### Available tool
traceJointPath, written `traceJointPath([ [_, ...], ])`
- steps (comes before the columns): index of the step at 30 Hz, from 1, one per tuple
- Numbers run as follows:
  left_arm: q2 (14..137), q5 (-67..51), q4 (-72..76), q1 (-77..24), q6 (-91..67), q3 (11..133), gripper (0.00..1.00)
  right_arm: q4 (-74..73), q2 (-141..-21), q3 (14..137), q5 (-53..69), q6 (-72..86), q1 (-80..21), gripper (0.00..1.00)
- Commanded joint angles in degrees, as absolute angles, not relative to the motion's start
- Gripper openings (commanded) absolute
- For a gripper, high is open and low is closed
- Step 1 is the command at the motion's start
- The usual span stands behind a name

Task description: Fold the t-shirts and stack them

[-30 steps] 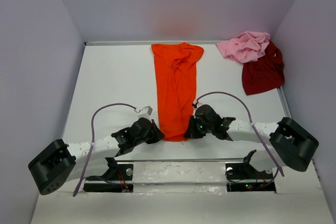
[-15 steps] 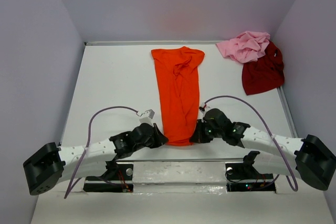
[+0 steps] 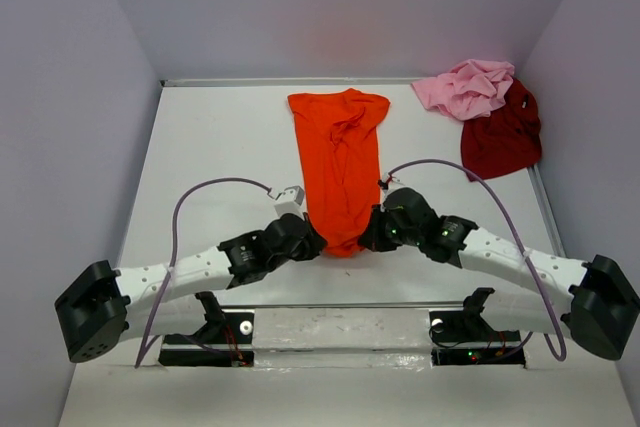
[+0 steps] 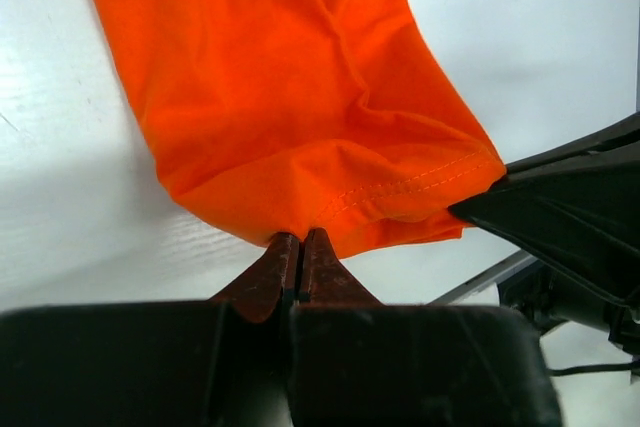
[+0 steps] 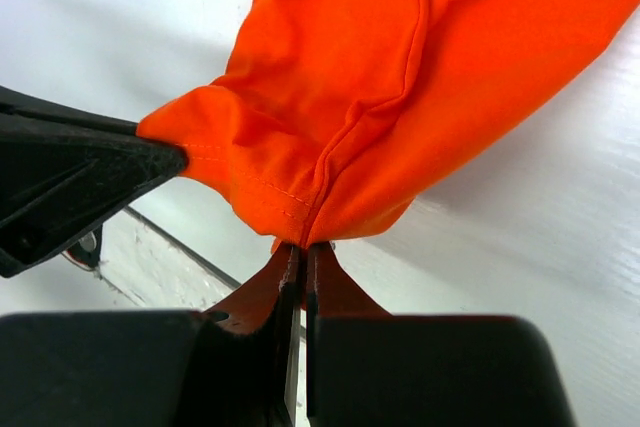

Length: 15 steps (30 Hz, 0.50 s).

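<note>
Orange t-shirt lies as a long narrow strip down the middle of the table, far end close to the back wall, near end pulled in to a narrow, bunched hem between the two grippers.

Left gripper: jaws pinched tight on the near-left corner of the hem. Right gripper: same on the near-right corner, fingers closed on the cloth at the seam.

Both arms are stretched low over the table, elbows far out to the sides, forearms angling inward so the wrists nearly meet at the hem. Each wrist view shows the other gripper at the opposite corner.

Pink t-shirt is crumpled in the far right corner; dark red t-shirt is heaped touching it on the near side.
</note>
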<state>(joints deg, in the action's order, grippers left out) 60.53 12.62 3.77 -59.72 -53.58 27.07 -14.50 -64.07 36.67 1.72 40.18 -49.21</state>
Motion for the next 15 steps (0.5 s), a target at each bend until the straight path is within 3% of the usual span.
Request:
traceJointPath([
  [1, 60.03, 16.87, 2.29, -58.01, -49.57, 31.46, 0.00, -15.56, -64.68, 40.95, -3.51, 38.50, -49.66, 0.00],
  [15, 60.99, 16.70, 2.46, -44.74, -40.00, 37.61, 0.00, -15.82, -69.78, 46.05, -14.06, 37.10, -49.66, 0.00],
])
